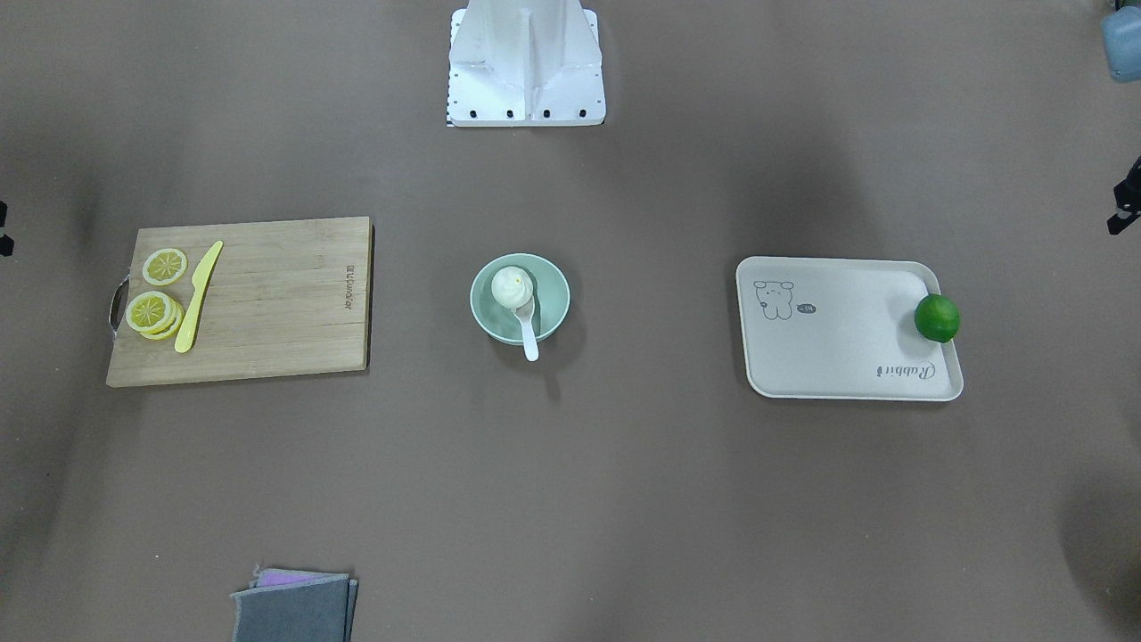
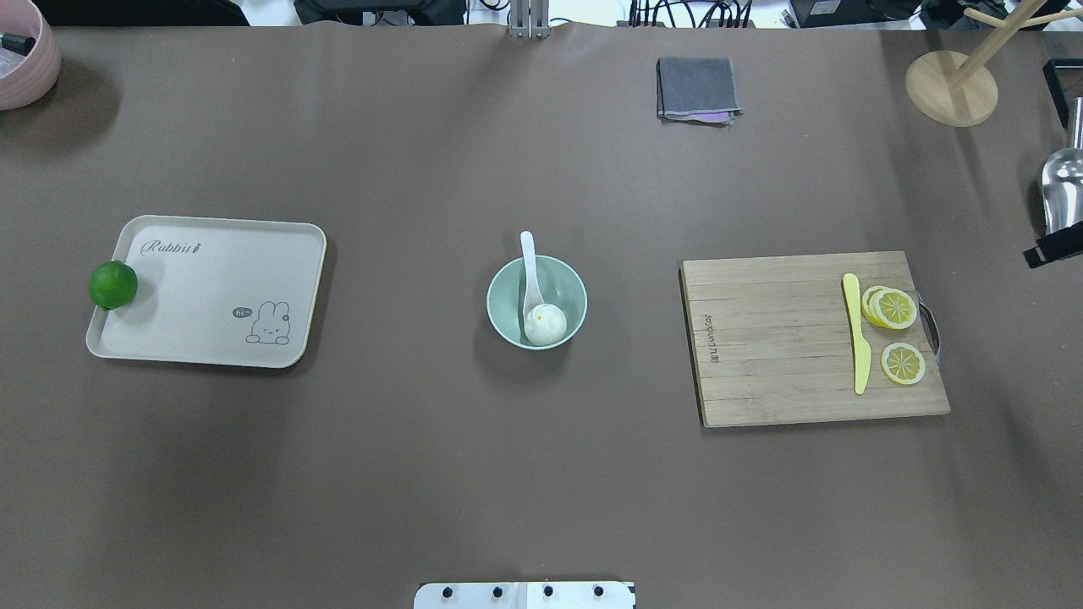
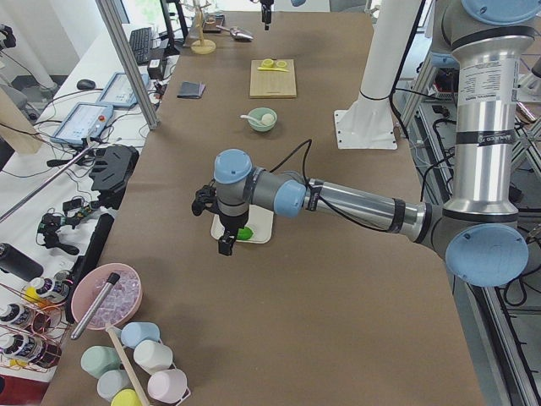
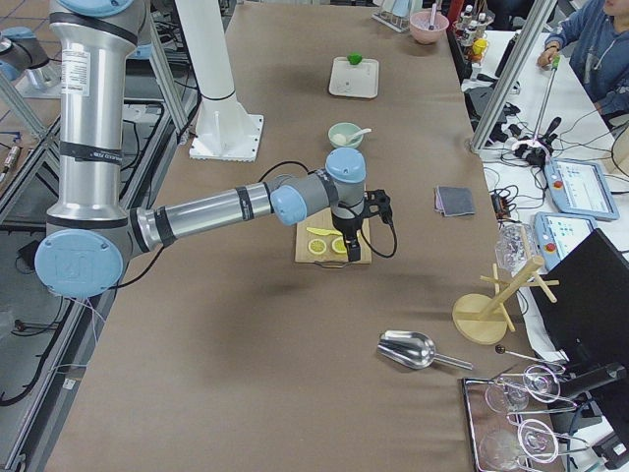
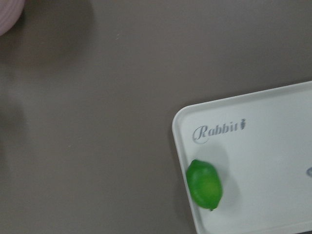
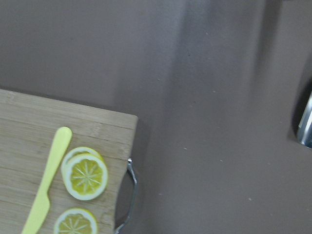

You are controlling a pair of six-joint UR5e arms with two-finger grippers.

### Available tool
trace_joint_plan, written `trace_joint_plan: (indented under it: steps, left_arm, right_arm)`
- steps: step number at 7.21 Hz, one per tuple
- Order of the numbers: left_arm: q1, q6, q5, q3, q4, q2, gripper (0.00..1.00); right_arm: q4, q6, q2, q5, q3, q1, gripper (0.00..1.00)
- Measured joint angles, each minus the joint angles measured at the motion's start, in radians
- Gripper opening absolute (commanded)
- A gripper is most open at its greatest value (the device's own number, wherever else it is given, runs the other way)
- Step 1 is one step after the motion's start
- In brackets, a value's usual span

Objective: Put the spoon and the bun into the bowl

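Note:
The pale mint-green bowl [image 2: 568, 292] stands at the table's middle. The white bun [image 2: 546, 324] sits inside it. The white spoon [image 2: 528, 254] lies with its scoop in the bowl against the bun and its handle over the rim. They also show in the front view: bowl [image 1: 550, 305], bun [image 1: 512, 287], spoon [image 1: 529, 334]. My left gripper [image 3: 225, 245] hangs above the lime end of the tray, seen in the exterior left view and at the right edge of the front view. My right gripper [image 4: 352, 251] hangs above the cutting board, seen in the exterior right and left views and at the edge of the top view. I cannot tell whether either is open.
A beige tray [image 2: 211, 288] with a green lime [image 2: 112, 285] on its edge lies on the left. A wooden cutting board [image 2: 787, 338] holds a yellow knife [image 2: 859, 334] and lemon slices [image 2: 893, 309]. A folded grey cloth [image 2: 696, 89], a wooden stand [image 2: 952, 85] and a metal scoop [image 2: 1062, 190] lie farther off.

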State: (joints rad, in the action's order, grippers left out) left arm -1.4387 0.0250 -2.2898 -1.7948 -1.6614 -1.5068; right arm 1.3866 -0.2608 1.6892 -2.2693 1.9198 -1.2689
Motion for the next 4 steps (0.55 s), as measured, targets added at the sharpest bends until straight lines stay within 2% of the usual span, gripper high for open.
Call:
trace_joint_plan:
  steps: [4]
  left_arm:
    - [-0.052, 0.054, -0.019, 0.044, 0.004, 0.057, 0.99]
  right_arm:
    - [0.0, 0.153, 0.039, -0.005, -0.092, -0.117, 1.0]
